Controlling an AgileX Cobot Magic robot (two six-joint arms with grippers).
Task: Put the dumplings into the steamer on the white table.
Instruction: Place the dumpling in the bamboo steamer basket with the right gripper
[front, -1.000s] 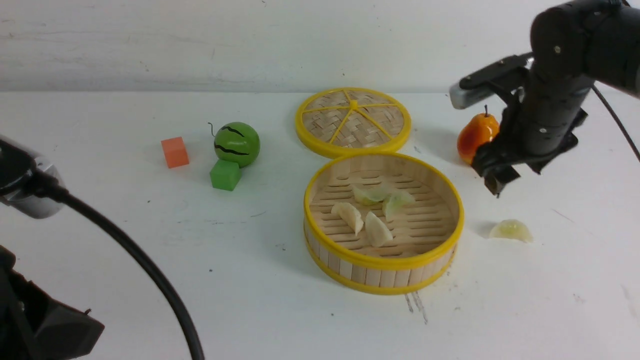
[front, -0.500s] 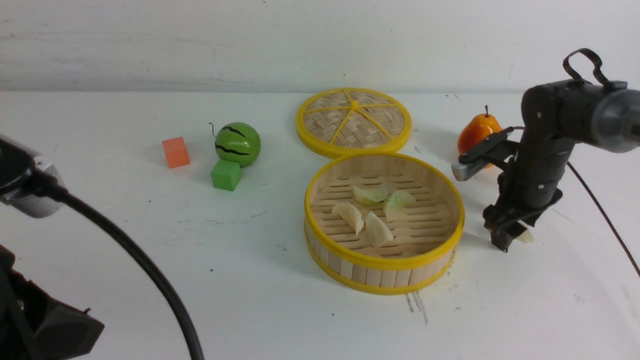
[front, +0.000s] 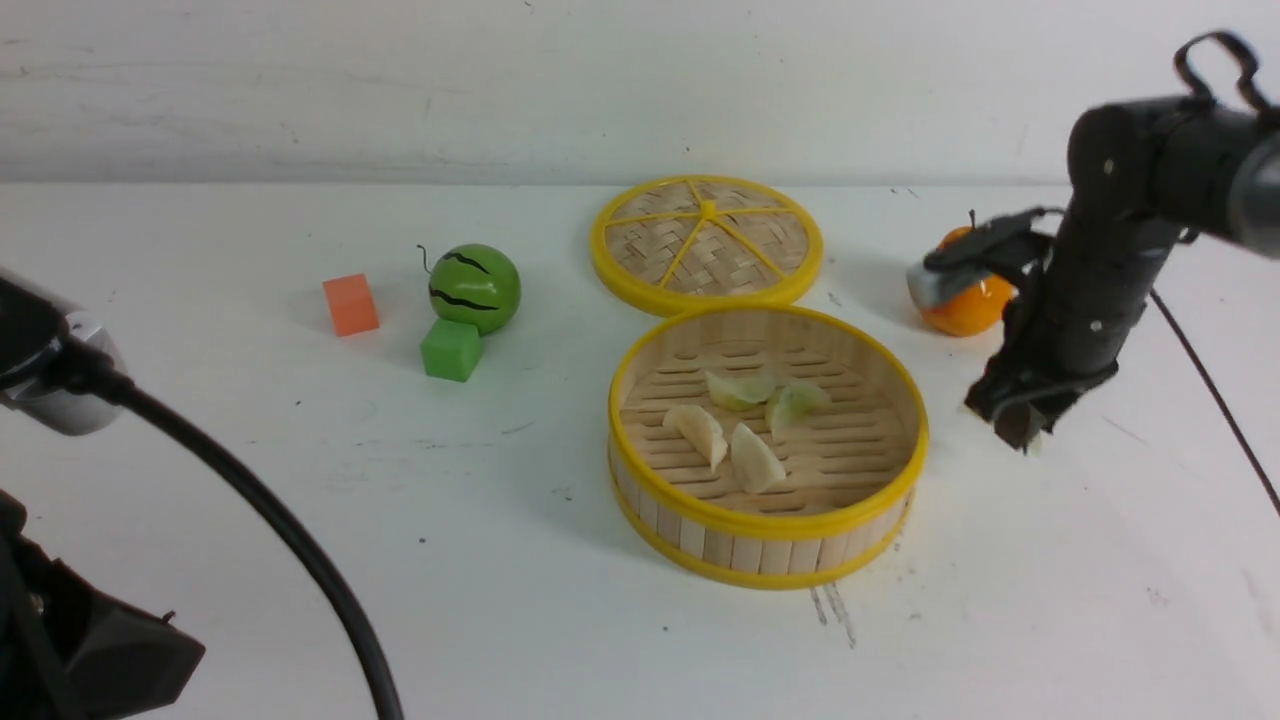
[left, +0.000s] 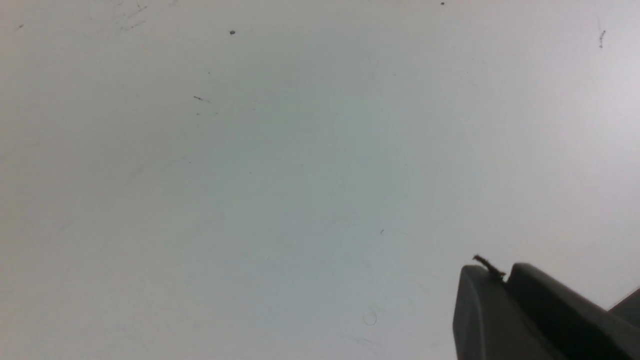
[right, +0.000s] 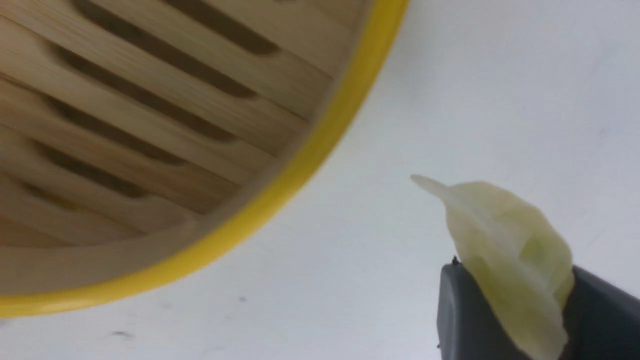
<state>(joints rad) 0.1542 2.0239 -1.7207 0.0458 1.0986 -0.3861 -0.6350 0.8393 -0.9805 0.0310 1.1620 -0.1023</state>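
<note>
right tool: the right tool (front: 1020, 432) sits at about 3 o'clock from the steamer, outside the rim, pointing down over bare desk. The jaws are closed down to a narrow gap and pinch one dumpling, which the right wrist view (right: 525, 325) shows plainly.

fifth dumpling: the fifth dumpling (right: 505, 235) is pale yellow-green. It's wedged between the two dark fingers (right: 460, 315), with its pleated end poking out past the tips. In the front view it's mostly hidden behind the tool.

steamer: the steamer (front: 768, 522) stands on the desk, a bit right of the middle, with its top open. In the right wrist view its yellow rim (right: 280, 200) and slatted floor are near the held dumpling but not touching it.

four dumplings: four dumplings (front: 756, 458) lie loose on the steamer floor, bunched around the middle of it.

left tool: the left tool (left: 505, 300) shows in a corner of its own wrist view and at the lower left of the front view. The two fingers meet with nothing between them, over plain desk.

desk: the desk (front: 480, 520) is white and scuffed.

lid: the lid (front: 706, 243) lies flat at 12 o'clock from the steamer, right up against it.

pear: an orange pear (front: 962, 310) sits at about 2 o'clock from the steamer, partly behind the right arm.

other stuff: a watermelon (front: 475, 288), a green cube (front: 451, 349) and an orange cube (front: 350, 305) sit out at 10 o'clock, well apart from the steamer.
</note>
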